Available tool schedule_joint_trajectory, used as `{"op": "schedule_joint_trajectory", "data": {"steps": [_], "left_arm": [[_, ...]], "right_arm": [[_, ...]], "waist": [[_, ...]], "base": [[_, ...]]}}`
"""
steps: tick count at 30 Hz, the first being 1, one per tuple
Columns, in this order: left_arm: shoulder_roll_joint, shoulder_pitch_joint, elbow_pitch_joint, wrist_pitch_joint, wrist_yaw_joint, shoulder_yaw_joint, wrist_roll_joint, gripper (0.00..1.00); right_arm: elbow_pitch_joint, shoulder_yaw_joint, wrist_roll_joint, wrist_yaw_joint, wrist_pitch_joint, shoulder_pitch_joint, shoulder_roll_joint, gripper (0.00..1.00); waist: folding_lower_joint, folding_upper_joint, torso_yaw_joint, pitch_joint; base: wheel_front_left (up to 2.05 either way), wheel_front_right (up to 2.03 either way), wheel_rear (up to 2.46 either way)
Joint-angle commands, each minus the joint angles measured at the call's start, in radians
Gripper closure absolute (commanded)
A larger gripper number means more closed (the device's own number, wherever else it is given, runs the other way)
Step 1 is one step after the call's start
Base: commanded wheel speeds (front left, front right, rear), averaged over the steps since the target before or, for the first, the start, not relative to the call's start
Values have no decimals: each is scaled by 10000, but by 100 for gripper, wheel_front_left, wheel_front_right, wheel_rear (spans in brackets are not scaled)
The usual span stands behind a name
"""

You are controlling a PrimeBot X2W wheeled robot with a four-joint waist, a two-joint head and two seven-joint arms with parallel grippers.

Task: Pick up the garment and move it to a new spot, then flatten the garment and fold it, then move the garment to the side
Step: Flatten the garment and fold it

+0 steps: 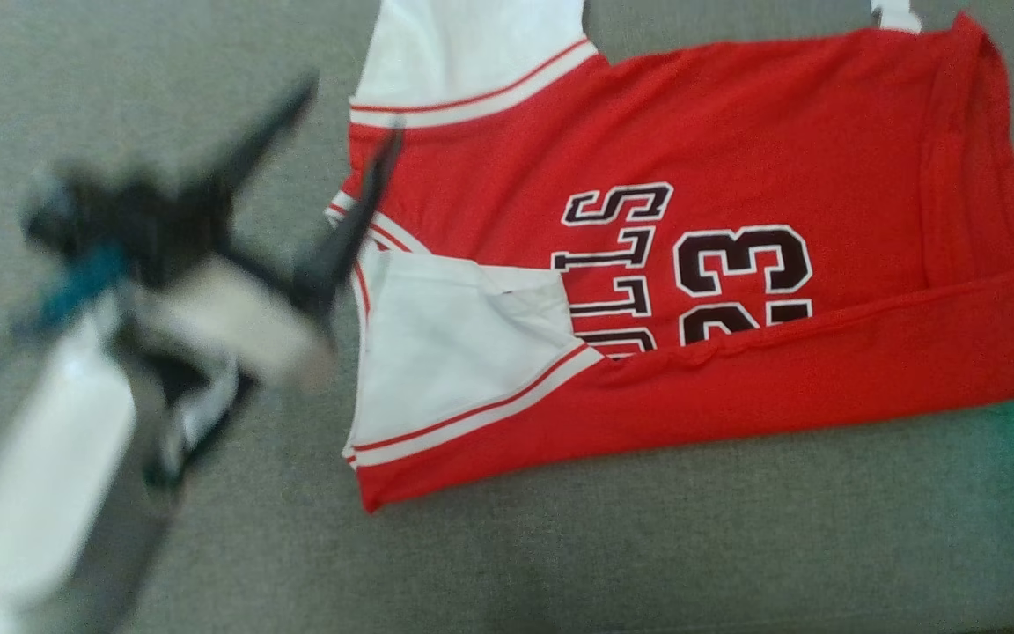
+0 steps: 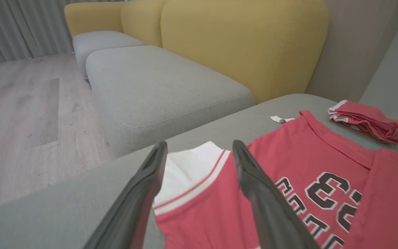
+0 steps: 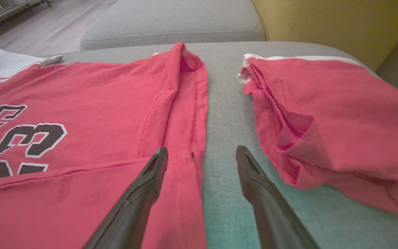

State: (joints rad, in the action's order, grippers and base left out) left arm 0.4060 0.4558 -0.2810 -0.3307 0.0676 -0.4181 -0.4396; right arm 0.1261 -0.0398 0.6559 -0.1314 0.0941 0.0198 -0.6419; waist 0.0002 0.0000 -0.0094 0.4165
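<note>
Red jersey (image 1: 736, 158) flat on grey cushion (image 1: 648, 546), 1 long side folded over, half covering 23. Left gripper (image 2: 199, 143): jaws spread, empty, over armhole end. Right gripper (image 3: 201, 149): jaws spread, empty, at hem. Folded garment (image 3: 323, 121) beside hem.

Red jersey (image 1: 736, 150) on grey cushion (image 1: 648, 555), splayed left end effector (image 1: 353, 107) at its edge.

The red garment (image 1: 736, 132) carries dark print with a white outline, turned sideways in the head view: the letters S, L, L (image 1: 613, 255), then one letter half covered by a fold, and a digit 3 (image 1: 743, 260) beside a half-hidden digit, probably 2.
</note>
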Motion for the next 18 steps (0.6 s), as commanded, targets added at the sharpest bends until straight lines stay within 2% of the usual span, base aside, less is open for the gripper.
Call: {"op": "schedule_joint_trajectory", "data": {"steps": [1,5,9,18], "left_arm": [[290,1644,318,-651,236,293,-118,0],[137,4438,2406,-1766,515,-239,-314,0],[166,6227,4500,-2265,601,-717,-419,0],[676,7739,7312,-2207,627,-1733,-312,0]], "right_arm": [[-492,44,-247,7,-115,-283,-246,0],[-918,-90,-554,7,-259,-857,24,0],[-1060,-352,-706,7,-237,-1254,254,0],[-753,-701,-682,7,12,-1649,395,0]], "waist": [[-2,0,-277,624],[-2,0,-715,1212],[-2,0,-1149,1655],[-2,0,-1659,2091]], "base": [[0,0,0],[0,0,0],[0,0,0],[0,0,0]]}}
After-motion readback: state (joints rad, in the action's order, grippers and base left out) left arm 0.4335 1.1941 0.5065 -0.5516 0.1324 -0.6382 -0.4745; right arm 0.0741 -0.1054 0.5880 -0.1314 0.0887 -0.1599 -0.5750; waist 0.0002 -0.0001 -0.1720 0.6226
